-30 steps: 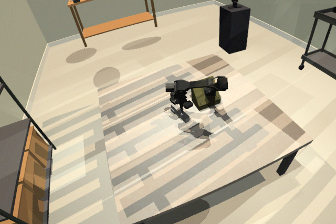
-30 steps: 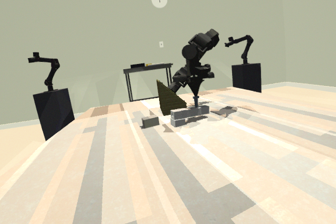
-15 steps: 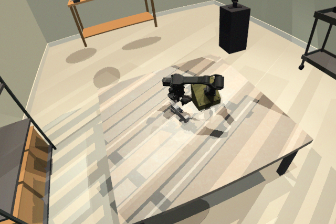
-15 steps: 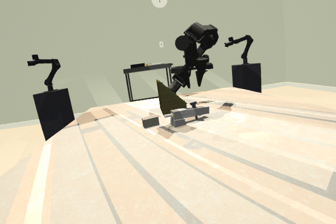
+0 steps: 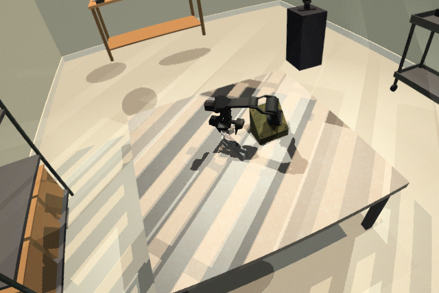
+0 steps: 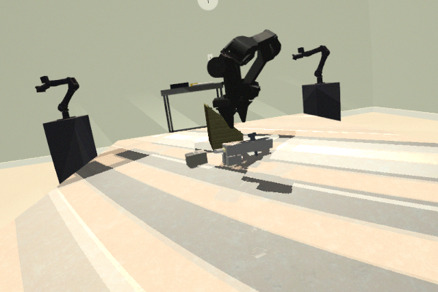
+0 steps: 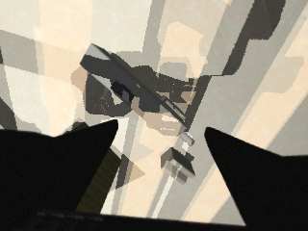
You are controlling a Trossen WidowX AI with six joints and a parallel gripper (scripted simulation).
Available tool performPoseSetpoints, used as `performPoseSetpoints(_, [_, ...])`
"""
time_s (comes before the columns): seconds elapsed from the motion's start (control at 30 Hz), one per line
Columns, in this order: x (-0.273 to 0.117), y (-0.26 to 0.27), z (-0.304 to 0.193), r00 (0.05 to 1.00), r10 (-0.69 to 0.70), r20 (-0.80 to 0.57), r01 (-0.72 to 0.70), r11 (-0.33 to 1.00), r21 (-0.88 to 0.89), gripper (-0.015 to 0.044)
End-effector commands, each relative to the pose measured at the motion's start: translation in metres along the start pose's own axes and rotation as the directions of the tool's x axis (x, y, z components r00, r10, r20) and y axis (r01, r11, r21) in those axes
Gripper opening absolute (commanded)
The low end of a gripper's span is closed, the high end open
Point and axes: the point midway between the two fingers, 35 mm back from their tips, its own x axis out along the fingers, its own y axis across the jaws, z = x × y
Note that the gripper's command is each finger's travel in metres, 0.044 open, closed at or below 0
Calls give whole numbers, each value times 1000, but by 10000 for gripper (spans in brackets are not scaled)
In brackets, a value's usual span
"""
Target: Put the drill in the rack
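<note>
Two fingers wide, nothing held: our pincer point(image 5: 228, 131) point(image 6: 237, 123) point(image 7: 161, 127) hovers. Key-pressing looks done; the drill point(image 6: 218, 150) point(image 7: 188, 139) pokes from its holder's point(image 5: 234, 149) point(image 6: 247, 146) point(image 7: 144, 96) five-o'clock end, wrist view. Next we must align, descend, grip.

No readable text, labels, brands, numbers or signs anywhere.
</note>
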Motion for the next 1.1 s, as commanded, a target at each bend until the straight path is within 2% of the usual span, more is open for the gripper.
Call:
performPoseSetpoints(0.0, [33, -47, -41, 1000, -4, -11, -3, 825, -565, 440])
performPoseSetpoints(0.17, [51, -64, -62, 1000, -2, -12, -8, 642, -767, 440])
performPoseSetpoints(0.23, [54, -67, -66, 1000, -2, -12, -9, 604, -797, 440])
performPoseSetpoints(1.07, [58, -67, -66, 1000, -2, -12, -9, 598, -801, 440])
